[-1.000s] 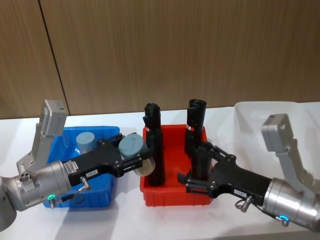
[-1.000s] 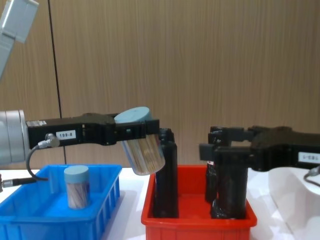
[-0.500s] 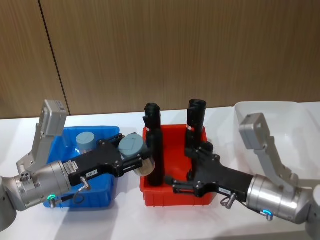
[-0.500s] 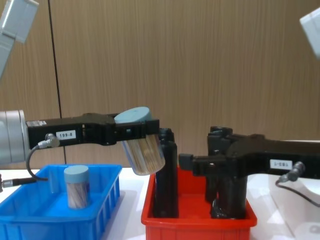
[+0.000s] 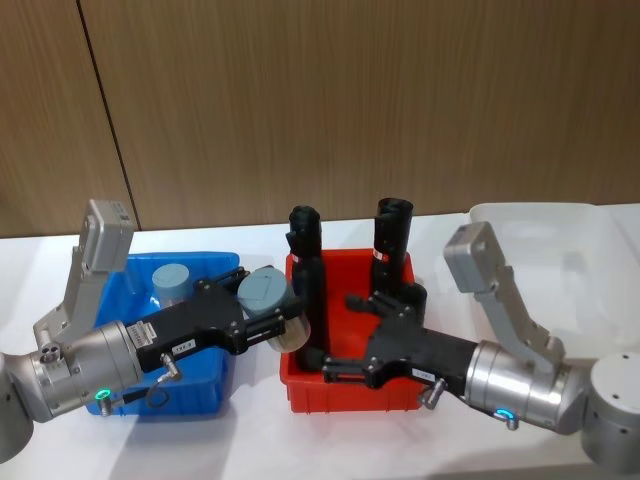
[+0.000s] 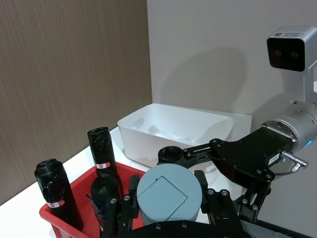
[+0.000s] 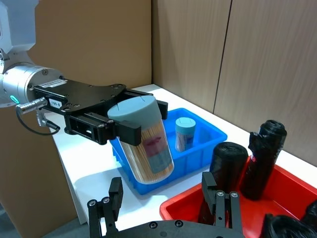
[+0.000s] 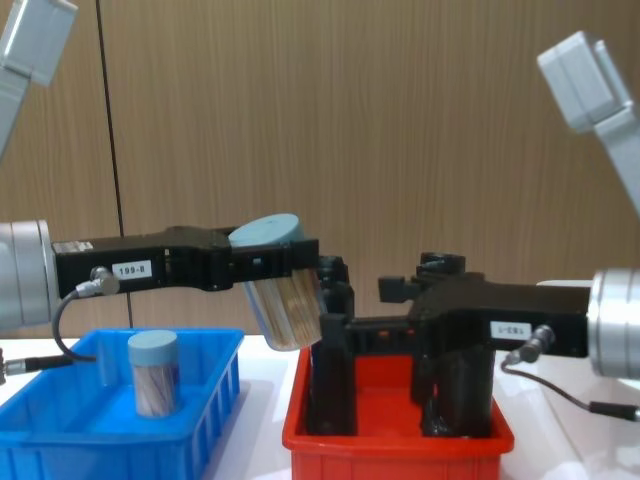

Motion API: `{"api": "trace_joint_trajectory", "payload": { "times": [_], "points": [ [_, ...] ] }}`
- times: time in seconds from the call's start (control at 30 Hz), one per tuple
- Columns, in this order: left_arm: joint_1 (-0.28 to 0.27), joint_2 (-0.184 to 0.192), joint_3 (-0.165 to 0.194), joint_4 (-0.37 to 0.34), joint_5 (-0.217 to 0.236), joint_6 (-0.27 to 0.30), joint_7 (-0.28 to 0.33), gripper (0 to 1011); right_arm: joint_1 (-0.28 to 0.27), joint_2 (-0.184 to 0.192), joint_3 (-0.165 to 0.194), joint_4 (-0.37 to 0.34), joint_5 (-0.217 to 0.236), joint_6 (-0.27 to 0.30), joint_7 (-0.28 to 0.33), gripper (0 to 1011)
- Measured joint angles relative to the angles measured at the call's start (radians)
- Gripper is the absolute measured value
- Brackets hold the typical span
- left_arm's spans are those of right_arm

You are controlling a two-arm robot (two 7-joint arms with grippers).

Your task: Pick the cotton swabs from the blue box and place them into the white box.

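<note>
Left hand clamped on a cotton swab tub, tilted, lid up, in the air between blue box and red bin. Right hand open over the red bin, just beside the tub. Likely a handover: right should close squarely on the body before left lets go. Blue box holds a second tub, upright. Red bin holds black bottles. White box far right, inside hard to read.
</note>
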Motion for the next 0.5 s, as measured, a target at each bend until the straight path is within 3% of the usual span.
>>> {"api": "trace_joint_trajectory", "payload": {
  "times": [0.5],
  "points": [
    [0.0, 0.0, 0.0, 0.0, 0.0, 0.0, 0.0, 670, 0.055, -0.048, -0.037, 0.078, -0.037, -0.023, 0.005, 1002]
  ]
}}
